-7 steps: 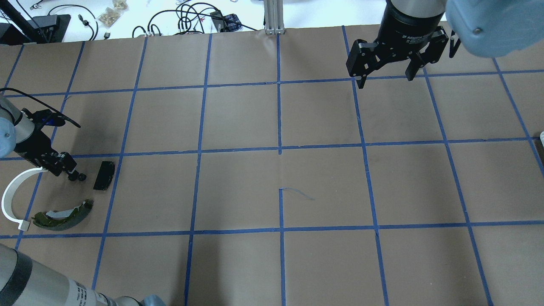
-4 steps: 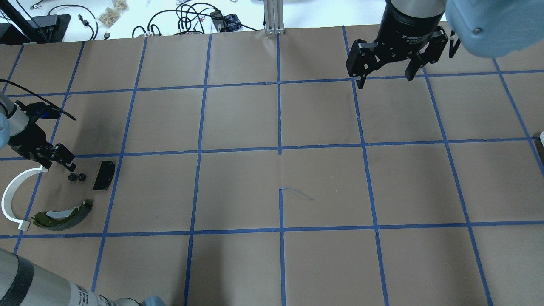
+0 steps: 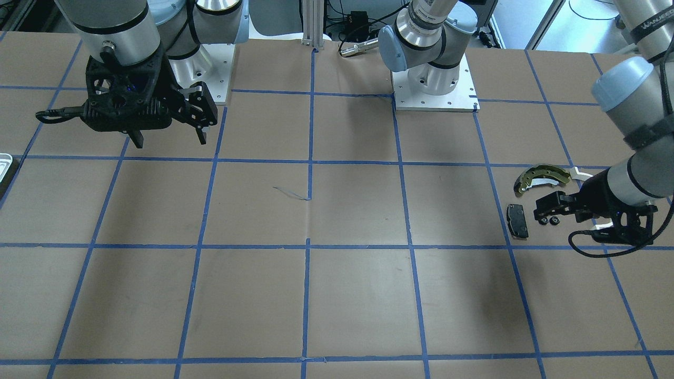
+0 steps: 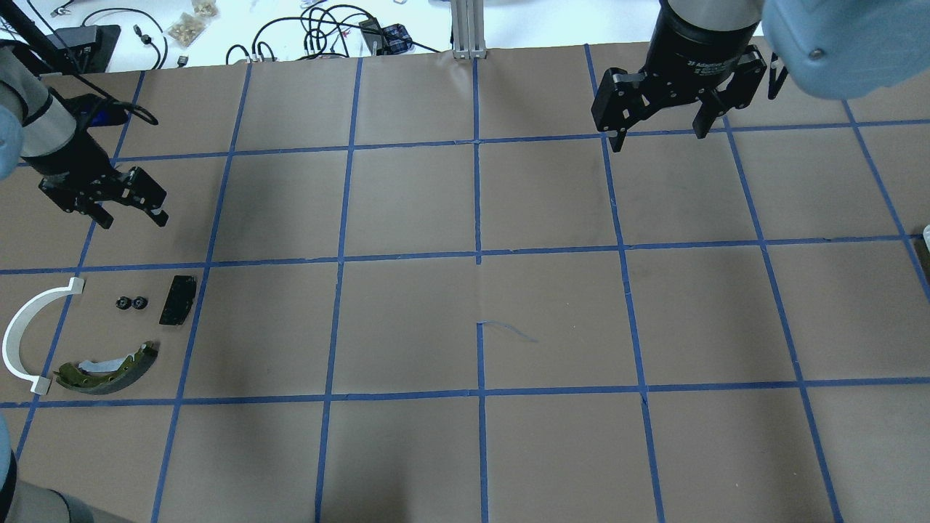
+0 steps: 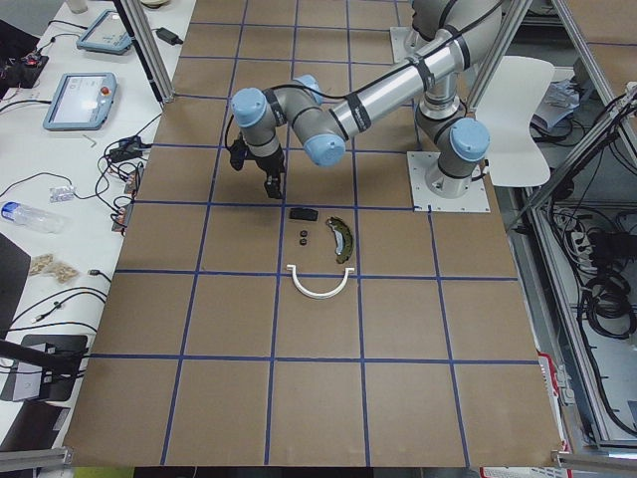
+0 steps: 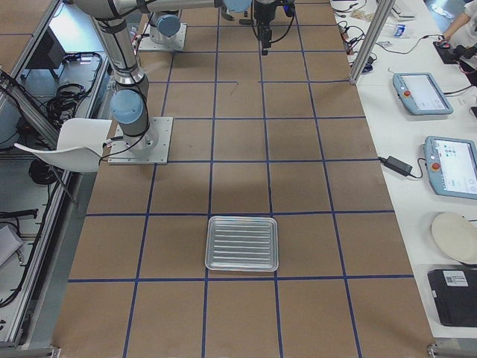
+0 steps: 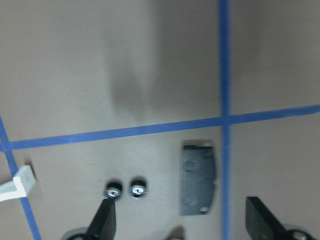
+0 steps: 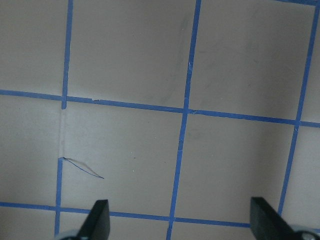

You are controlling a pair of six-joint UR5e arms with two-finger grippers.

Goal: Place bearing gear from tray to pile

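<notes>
Evidently done with the carry: shows the tray [image 6: 241,218] lying bare, well away from both sets of jaws, and parks the right gripper [image 4: 660,139] high over the table, jaws spread and empty, likely so as not to crowd the other arm. Holds the left gripper [image 4: 134,218] lifted with jaws apart and nothing between them, just short of the pile [image 4: 178,301] of white half-ring [image 4: 9,340], brake shoe [image 4: 109,379] and black pad [image 7: 198,180]. Finds the bearing gear [image 4: 131,303], two small toothed pieces side by side, resting free beside the pad below the left jaws, probably set there to join the pile.
</notes>
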